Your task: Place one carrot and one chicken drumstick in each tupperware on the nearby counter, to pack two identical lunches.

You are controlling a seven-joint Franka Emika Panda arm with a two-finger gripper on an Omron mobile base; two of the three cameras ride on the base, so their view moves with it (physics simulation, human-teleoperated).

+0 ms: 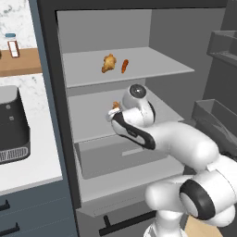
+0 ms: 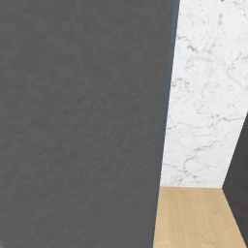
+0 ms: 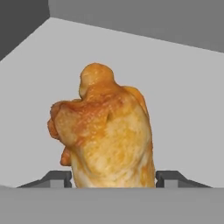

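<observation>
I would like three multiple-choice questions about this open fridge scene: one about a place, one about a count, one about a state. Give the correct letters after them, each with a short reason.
1. Where does the carrot lie?
A. on the top fridge shelf, beside a drumstick
B. on the counter
C. on the floor

2. How many chicken drumsticks can be seen in the fridge?
A. one
B. two
C. four

3. How is the gripper set?
A. shut and empty
B. open, one fingertip on each side of a drumstick
C. holding the carrot

Answers:
1. A: the left base view shows the orange carrot just right of a drumstick on the top shelf.
2. B: one lies on the top shelf, one on the shelf below at the gripper.
3. B: the hand view shows the tips spread on either side of the drumstick; whether they touch it cannot be told.
</observation>
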